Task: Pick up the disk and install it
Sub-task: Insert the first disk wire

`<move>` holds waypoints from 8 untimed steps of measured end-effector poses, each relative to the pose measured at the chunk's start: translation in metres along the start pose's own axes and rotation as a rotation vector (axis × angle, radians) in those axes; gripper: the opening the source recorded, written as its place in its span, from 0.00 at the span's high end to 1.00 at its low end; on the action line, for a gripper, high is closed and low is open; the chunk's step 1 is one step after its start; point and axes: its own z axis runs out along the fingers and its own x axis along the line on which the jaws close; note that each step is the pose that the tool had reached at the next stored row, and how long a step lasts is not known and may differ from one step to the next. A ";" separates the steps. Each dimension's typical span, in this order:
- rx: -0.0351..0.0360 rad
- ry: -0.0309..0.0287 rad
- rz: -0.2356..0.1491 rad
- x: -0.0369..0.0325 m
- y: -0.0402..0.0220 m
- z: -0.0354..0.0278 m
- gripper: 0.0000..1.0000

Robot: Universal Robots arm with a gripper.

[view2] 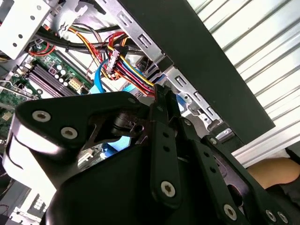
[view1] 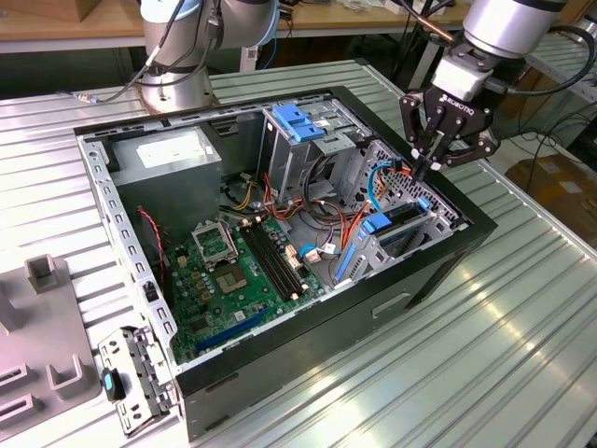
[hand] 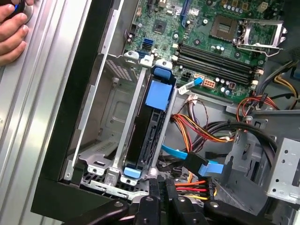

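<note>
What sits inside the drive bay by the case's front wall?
The disk stands on edge in the bay, blue rails at both ends. Its lower face is hidden by the cage. The gripper hovers above it.

bay corner's tight | gripper (view1: 431, 166) hangs over seated disk (hand: 149, 127) | cable bundle (hand: 206, 129) crowds one side, black case wall (view1: 471, 229) the other | open room above the motherboard (view1: 233, 271) mid-case

One of nearly everything, counted.

One open computer case (view1: 308, 322), one motherboard (view1: 233, 271), one grey power-supply box (view1: 173, 159), one blue-latched drive cage (view1: 297, 121). One disk (hand: 149, 126) seated in its bay, two blue rails. One claw (view1: 424, 168) at two o'clock. One hand (hand: 11, 30). Four memory slots (hand: 218, 61). One tabletop (view1: 485, 355).
</note>
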 end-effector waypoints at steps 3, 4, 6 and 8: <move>0.0002 0.0000 0.002 -0.0013 0.0045 0.0001 0.84; -0.0003 -0.0002 0.021 -0.0014 0.0050 0.0004 0.84; -0.0012 -0.0008 0.060 -0.0015 0.0051 0.0010 0.84; -0.0018 -0.0013 0.088 -0.0015 0.0051 0.0015 0.84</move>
